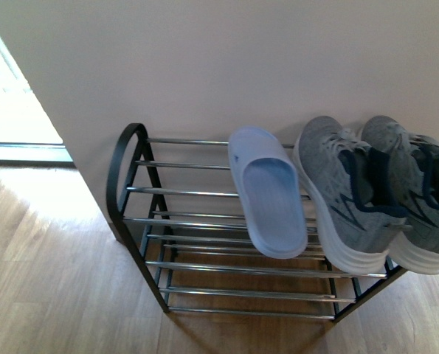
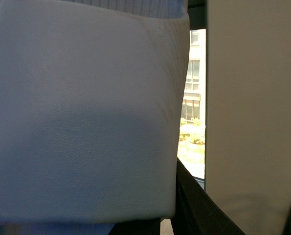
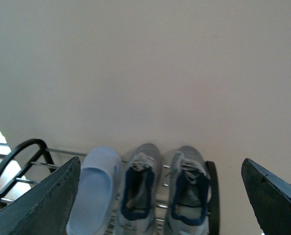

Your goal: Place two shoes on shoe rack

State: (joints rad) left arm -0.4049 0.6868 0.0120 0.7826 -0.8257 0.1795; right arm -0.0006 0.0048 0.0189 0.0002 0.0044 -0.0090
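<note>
The shoe rack [image 1: 197, 190] stands against the wall, and neither gripper shows in the front view. On its top tier lie one pale blue slide [image 1: 271, 195] and two grey sneakers [image 1: 344, 199] [image 1: 415, 199], side by side at the right. My left gripper [image 2: 170, 215] is shut on a second pale blue slide [image 2: 81, 112], which fills most of the left wrist view. My right gripper [image 3: 157, 205] is open and empty. Above the rack [image 3: 13, 161], its dark fingers [image 3: 42, 205] frame the slide [image 3: 94, 196] and both sneakers [image 3: 138, 191] [image 3: 189, 188].
A plain pale wall [image 1: 226, 66] rises behind the rack. Wooden floor [image 1: 49, 280] spreads in front and to the left. A bright glass doorway [image 1: 12, 96] opens at the far left. The left half of the rack's top tier holds nothing.
</note>
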